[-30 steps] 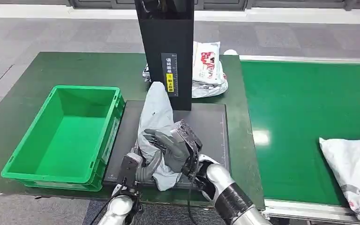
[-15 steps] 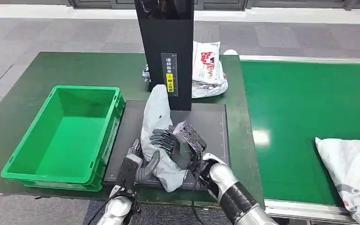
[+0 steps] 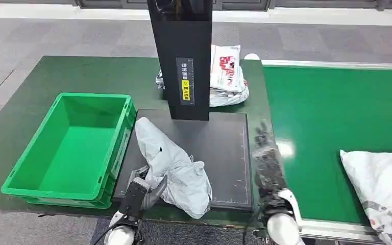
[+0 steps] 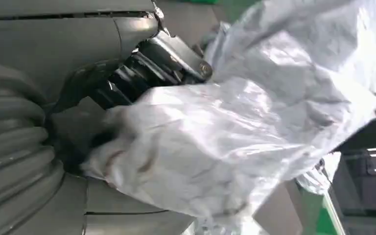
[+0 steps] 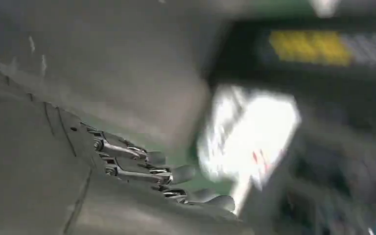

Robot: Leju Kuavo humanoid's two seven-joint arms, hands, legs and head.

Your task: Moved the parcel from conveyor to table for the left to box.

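Observation:
A crumpled grey parcel lies slanted on the black pad of the table. My left hand is at the pad's near edge and grips the parcel's left side; in the left wrist view the parcel sits between the dark fingers and the grey thumb. My right hand, blurred, is off the parcel at the seam between table and conveyor, fingers stretched out and holding nothing. The right wrist view shows its fingers apart and bare.
An empty green crate stands left of the pad. A tall black scanner post rises at the pad's far edge, with white parcels behind it. On the green conveyor lies a white parcel at the right.
My right hand let go of the grey parcel and swung right to the conveyor's edge. The parcel dropped from upright to lying on the pad, with my left hand still on it.

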